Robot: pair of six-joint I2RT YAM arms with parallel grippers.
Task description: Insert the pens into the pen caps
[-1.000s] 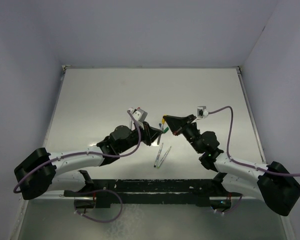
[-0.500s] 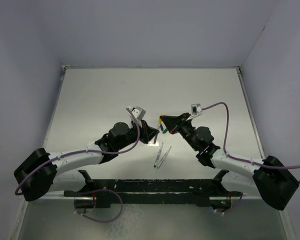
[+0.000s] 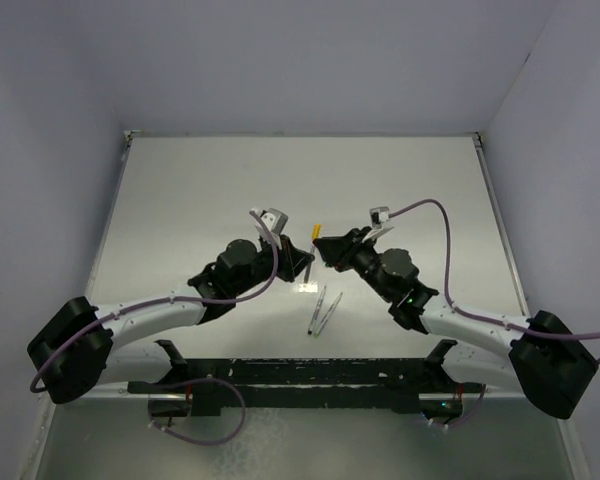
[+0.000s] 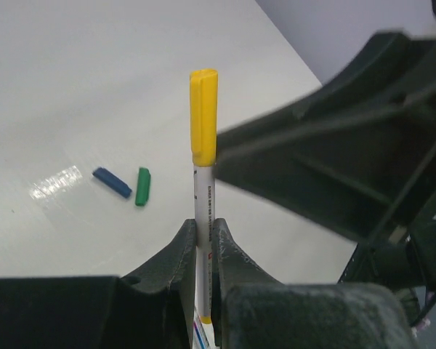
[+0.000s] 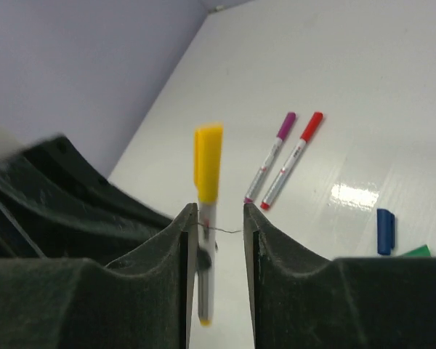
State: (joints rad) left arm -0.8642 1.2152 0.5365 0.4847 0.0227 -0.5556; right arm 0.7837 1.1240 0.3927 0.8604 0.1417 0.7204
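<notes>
A white-barrelled pen (image 4: 204,190) stands upright with my left gripper (image 4: 203,234) shut on its lower barrel. A yellow pen cap (image 4: 203,116) sits on its top end. In the right wrist view the same capped pen (image 5: 207,182) stands between my right gripper's (image 5: 219,215) jaws, close to the left finger and with a clear gap to the right one, so this gripper is open. Seen from above, the yellow cap (image 3: 317,231) shows between the two gripper heads. A blue cap (image 4: 112,182) and a green cap (image 4: 142,186) lie loose on the table.
Two capped pens lie side by side on the table, one purple-capped (image 5: 270,155) and one red-capped (image 5: 292,161), near the arms (image 3: 321,311). The blue cap (image 5: 384,231) lies to the right of them. The white table (image 3: 210,190) has raised edges and walls around it.
My right gripper's jaws have parted and let go of the yellow cap, which now stays on the pen. Both gripper heads have shifted slightly left.
</notes>
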